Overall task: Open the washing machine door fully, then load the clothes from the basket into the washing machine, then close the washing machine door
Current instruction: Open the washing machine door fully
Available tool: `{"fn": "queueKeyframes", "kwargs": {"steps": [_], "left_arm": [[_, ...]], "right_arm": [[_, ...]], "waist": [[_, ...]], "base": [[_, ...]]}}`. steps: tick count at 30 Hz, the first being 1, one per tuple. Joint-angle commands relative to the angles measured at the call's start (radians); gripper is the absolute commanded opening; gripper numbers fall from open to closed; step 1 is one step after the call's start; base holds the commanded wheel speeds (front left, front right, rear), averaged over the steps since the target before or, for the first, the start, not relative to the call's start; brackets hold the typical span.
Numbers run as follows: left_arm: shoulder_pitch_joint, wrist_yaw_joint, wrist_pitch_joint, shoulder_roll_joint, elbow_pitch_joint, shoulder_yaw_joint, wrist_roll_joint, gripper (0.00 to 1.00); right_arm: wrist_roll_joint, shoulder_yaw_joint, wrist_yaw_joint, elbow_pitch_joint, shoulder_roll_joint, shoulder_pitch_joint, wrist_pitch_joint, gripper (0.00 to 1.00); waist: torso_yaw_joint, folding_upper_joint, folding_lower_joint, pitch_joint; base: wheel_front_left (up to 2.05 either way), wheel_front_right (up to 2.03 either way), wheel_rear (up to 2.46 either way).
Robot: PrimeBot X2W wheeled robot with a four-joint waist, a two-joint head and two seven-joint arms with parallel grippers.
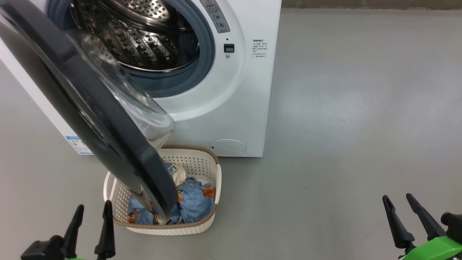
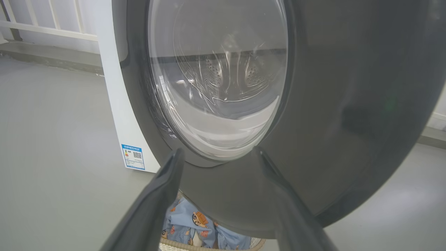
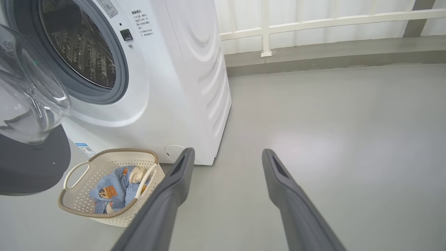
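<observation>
The white washing machine (image 1: 245, 90) (image 3: 188, 80) stands on the floor with its steel drum (image 1: 144, 36) exposed. Its glossy black door (image 1: 83, 108) (image 2: 348, 104) (image 3: 31, 164) hangs partly open, swung out over the basket, with the clear glass bowl (image 1: 137, 104) (image 2: 219, 80) at its centre. The cream basket (image 1: 202, 162) (image 3: 101, 164) sits in front of the machine, holding light blue clothes (image 1: 195, 202) (image 2: 191, 223) (image 3: 111, 190). My left gripper (image 1: 93, 213) (image 2: 217, 153) is open, low at the left, just before the door's outer face. My right gripper (image 1: 397, 198) (image 3: 226, 153) is open at the lower right, over bare floor.
Grey floor (image 1: 361, 108) stretches to the right of the machine. A white railing (image 3: 313, 21) runs along a low kerb behind it. A blue label (image 2: 133, 157) is stuck low on the machine's front.
</observation>
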Motion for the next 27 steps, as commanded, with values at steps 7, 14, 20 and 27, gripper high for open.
{"fn": "queueKeyframes", "kwargs": {"steps": [7,14,20,27], "left_arm": [[-0.033,-0.002,-0.007,0.01,-0.018,0.042,0.004,0.48],[-0.067,-0.002,-0.007,0.002,-0.02,0.064,0.008,0.0],[-0.138,-0.001,-0.007,-0.024,-0.151,0.178,0.006,0.0],[-0.19,0.005,-0.007,-0.063,-0.443,0.17,0.036,0.0]], "right_arm": [[-0.022,-0.002,0.002,-0.022,-0.004,0.015,-0.012,1.0],[-0.025,-0.011,0.002,-0.023,0.0,0.015,-0.012,1.0],[-0.028,-0.023,0.002,-0.029,-0.002,0.013,-0.012,1.0],[-0.039,-0.037,0.002,-0.041,0.003,0.021,-0.012,1.0]], "waist": [[0.002,0.0,0.0,0.004],[0.009,0.0,0.0,0.005],[0.022,0.0,0.0,0.009],[0.027,0.0,0.0,0.007]], "base": [[0.0,0.0,0.0],[0.0,0.0,0.0],[0.0,0.0,0.0],[0.0,0.0,0.0]]}}
